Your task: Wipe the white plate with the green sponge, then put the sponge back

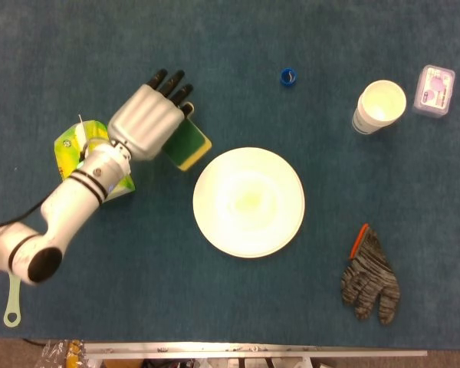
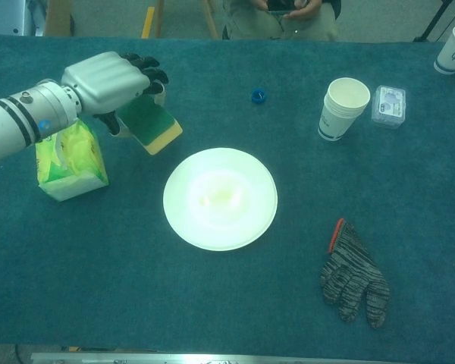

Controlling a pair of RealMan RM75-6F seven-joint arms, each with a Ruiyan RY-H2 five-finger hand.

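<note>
Above the table's left side, the left hand (image 1: 148, 120) has its fingers clamped on the green sponge (image 1: 187, 144), holding it tilted, green face up, just off the white plate (image 1: 248, 202). A yellow-green packet (image 2: 67, 159) lies beneath the forearm

Your counter (image 2: 409, 189) is covered edge to edge in a dark teal, carpet-like cloth. Along its near edge runs a pale metal rail (image 1: 253, 351). Beyond the far edge, in the chest view, you can see a grey floor (image 2: 379, 21), slanted wooden legs (image 2: 210, 18) of some furniture, a yellow strip (image 2: 148, 21), and a seated person (image 2: 284, 17) holding something dark. The light falls evenly, without hard shadows.
</note>
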